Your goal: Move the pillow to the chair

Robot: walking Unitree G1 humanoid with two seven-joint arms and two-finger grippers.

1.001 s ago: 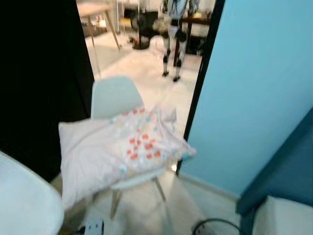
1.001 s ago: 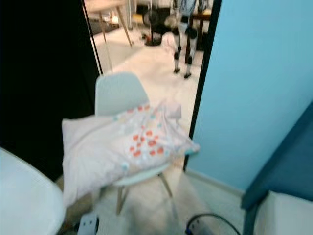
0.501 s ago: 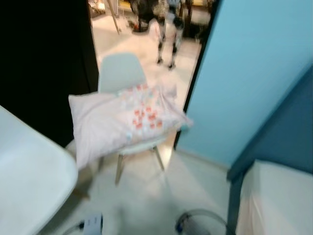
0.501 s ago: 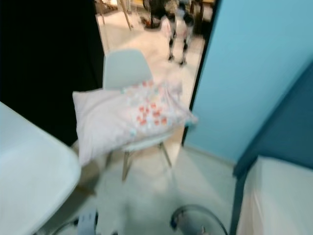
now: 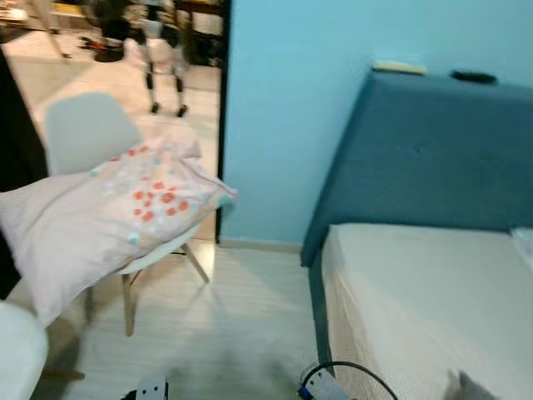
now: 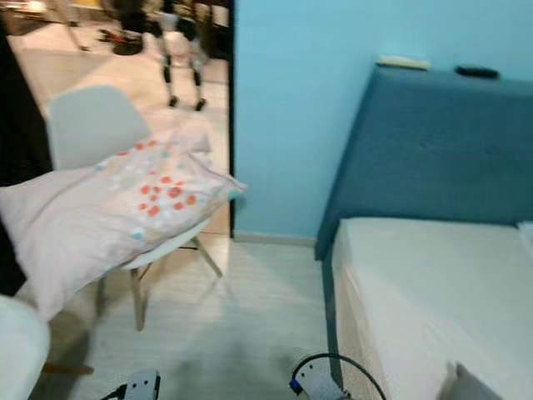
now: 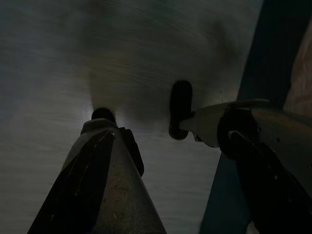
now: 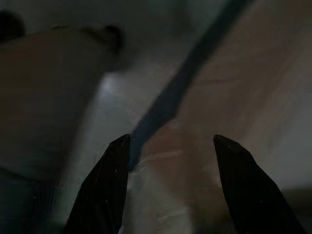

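My head views are evenly lit but smeared with blur, so the soft pale pillow with orange-red dots (image 5: pixel 108 221) and the white moulded chair (image 5: pixel 83 133) under it lack crisp edges. The brightest patch is the sunlit far room beyond the doorway at far left. Both my wrist views are very dark and murky, with a faint glow on the floor.
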